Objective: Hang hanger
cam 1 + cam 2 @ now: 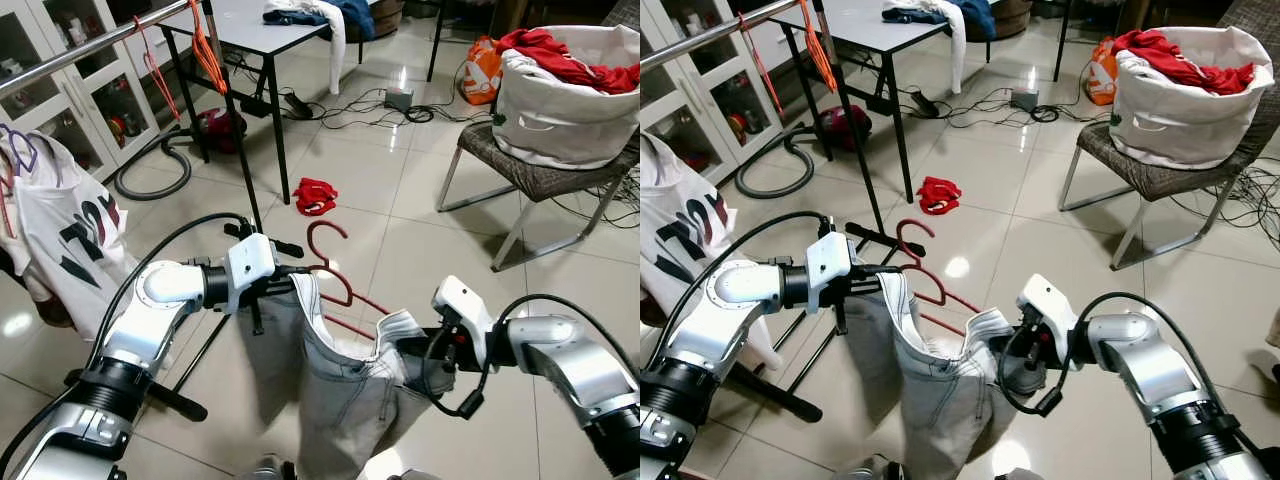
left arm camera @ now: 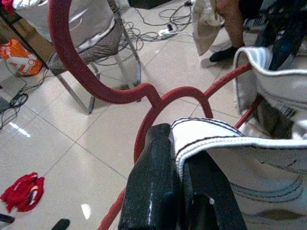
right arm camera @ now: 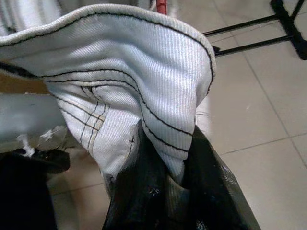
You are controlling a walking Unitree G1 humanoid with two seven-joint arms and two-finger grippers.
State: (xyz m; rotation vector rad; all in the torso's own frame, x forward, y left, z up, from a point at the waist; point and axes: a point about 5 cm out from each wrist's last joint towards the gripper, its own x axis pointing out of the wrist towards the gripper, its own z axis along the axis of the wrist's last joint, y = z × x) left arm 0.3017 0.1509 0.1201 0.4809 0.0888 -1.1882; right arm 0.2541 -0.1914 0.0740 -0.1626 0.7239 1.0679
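I hold a pair of pale jeans [image 1: 330,400] up between my two arms, its waistband stretched from 9 to 3 o'clock in front of me. My left gripper [image 2: 180,191] is clamped on the waistband's left edge, the fingers [image 2: 151,191] pressed tight on the white hem. My right gripper [image 3: 177,191] is pinched shut on the right edge, the ribbed cloth bunched over its fingers [image 3: 220,196]. A red hanger [image 1: 335,265] sits with its bar inside the waistband and its hook [image 2: 81,72] rising free toward 12 o'clock, just beyond my left fingers. The rail [image 1: 90,45] runs across at 10 o'clock, well apart from the hanger, with an orange hanger [image 1: 207,50] and a red one [image 1: 155,65] hooked on it, and a white shirt [image 1: 65,240] hanging at 9 o'clock. A red cloth [image 1: 315,196] lies on the floor [image 1: 400,250] at 12 o'clock. At 2 o'clock a white basket [image 1: 565,100] of red clothes stands on a chair [image 1: 520,180]. A table [image 1: 260,30] with clothes on it stands at 12 o'clock, far back, a vacuum [image 1: 220,128] beside its legs.
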